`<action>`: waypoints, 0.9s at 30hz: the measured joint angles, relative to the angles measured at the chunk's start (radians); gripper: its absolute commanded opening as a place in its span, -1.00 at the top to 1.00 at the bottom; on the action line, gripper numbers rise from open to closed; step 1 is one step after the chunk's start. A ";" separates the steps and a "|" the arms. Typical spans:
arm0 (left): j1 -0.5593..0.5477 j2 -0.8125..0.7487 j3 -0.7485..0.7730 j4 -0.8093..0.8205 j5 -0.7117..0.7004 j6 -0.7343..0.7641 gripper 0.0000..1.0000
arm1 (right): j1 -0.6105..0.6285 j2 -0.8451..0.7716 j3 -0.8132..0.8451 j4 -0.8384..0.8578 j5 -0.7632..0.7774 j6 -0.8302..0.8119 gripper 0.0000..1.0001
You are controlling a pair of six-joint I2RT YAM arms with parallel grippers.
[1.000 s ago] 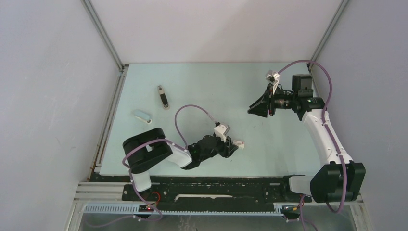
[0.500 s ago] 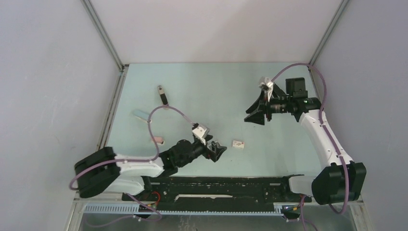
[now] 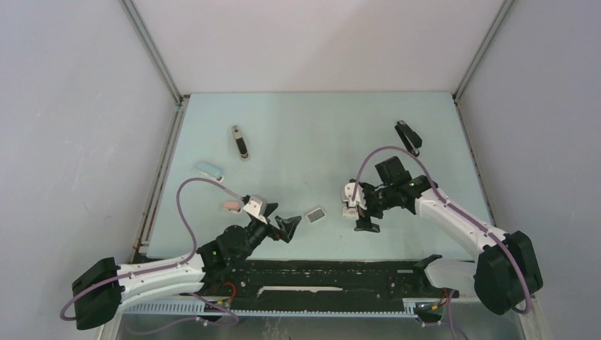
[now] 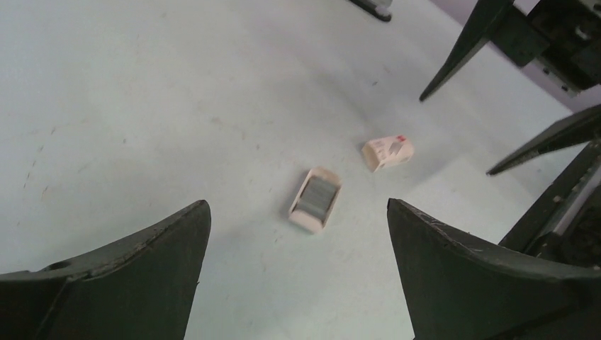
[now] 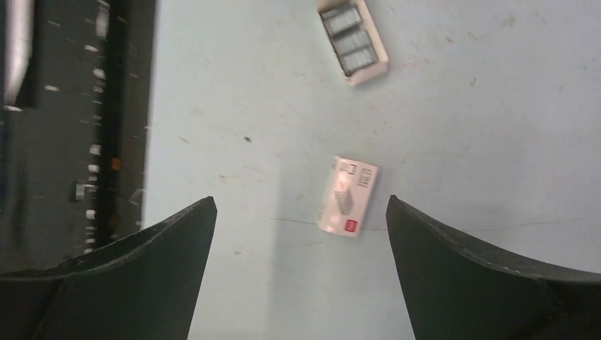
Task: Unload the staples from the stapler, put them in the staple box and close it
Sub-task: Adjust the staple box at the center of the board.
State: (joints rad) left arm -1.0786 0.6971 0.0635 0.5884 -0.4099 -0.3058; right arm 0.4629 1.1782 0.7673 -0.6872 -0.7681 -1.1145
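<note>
The black stapler lies flat at the back right, clear of both arms. Grey staples fill a small open tray (image 3: 314, 215) on the mat's near middle, also seen in the left wrist view (image 4: 315, 200) and the right wrist view (image 5: 352, 41). My left gripper (image 3: 283, 228) (image 4: 298, 202) hangs open just short of the tray, nothing between its fingers. My right gripper (image 3: 363, 218) (image 5: 300, 198) is open too, above the white labelled box (image 5: 349, 197) (image 4: 388, 151), without touching it.
A slim black object (image 3: 407, 136) lies at the back left. A light-blue item (image 3: 210, 170) and a small pink one (image 3: 231, 206) sit at the left. The black rail (image 3: 319, 273) runs along the near edge, close behind both grippers.
The right arm has swung back toward the near edge, the left arm has moved left, and both grippers have opened wide. The right arm has left the back right, where the stapler now lies. The tray lies left of the box.
</note>
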 measured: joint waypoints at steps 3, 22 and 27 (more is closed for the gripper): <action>0.001 -0.033 -0.049 -0.016 -0.016 -0.026 -1.00 | 0.044 0.047 -0.004 0.077 0.121 0.005 -0.98; 0.001 -0.043 -0.053 -0.023 -0.033 -0.069 -1.00 | 0.160 0.307 -0.007 0.281 0.449 0.114 -0.57; 0.001 -0.043 -0.053 -0.023 -0.034 -0.069 -1.00 | 0.169 0.319 0.000 0.280 0.454 0.122 -0.35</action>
State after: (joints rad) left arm -1.0775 0.6537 0.0109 0.5659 -0.4435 -0.3744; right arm 0.6315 1.4967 0.7677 -0.4076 -0.3141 -0.9920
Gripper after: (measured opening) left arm 0.996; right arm 0.734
